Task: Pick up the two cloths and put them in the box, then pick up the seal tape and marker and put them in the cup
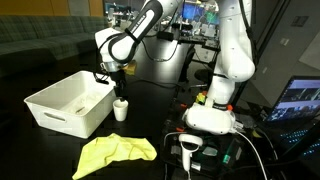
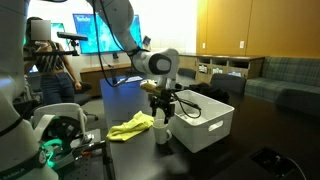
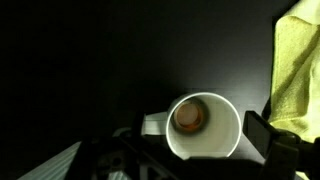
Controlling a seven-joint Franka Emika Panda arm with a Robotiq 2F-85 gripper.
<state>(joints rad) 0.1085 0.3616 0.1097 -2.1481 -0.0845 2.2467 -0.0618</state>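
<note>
White mug [image 3: 203,125] sits straight below the gripper [image 1: 118,90], whose jaws stand apart, centred so anything released drops in. A brownish round thing inside is likely the seal tape [image 3: 188,118]. Beside the gripper, the yellow cloth [image 1: 118,152] lies outside the box [image 1: 50,106].

Black table [image 1: 40,150]: box [image 1: 58,118], cup [image 1: 121,109], yellow cloth [image 1: 118,152]
</note>
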